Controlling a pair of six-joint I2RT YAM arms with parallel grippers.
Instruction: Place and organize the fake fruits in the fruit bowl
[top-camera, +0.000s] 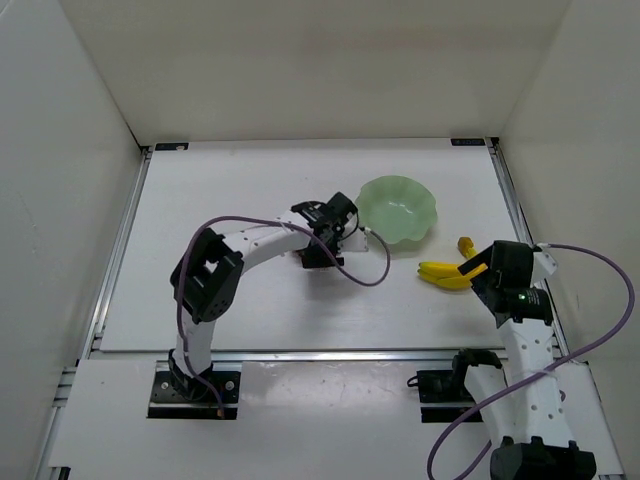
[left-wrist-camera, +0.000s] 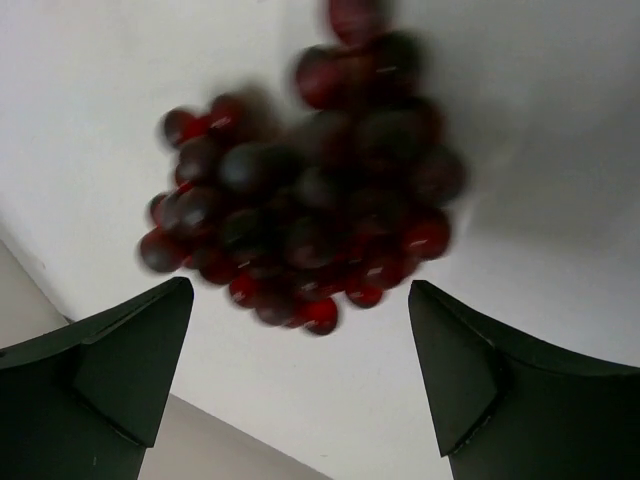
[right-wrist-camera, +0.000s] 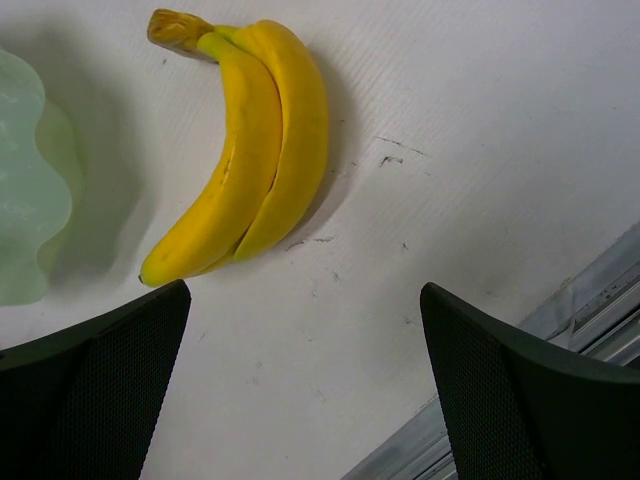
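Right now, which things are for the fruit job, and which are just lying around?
For the job:
- grapes
- bananas
- green fruit bowl

Not for the job, just there:
- purple cable on the right arm
- metal rail along the table's near edge

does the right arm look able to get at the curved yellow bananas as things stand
Probably yes: the right gripper is open just short of the curved yellow bananas, which lie on the table, apart from the pale green scalloped bowl, nothing between.
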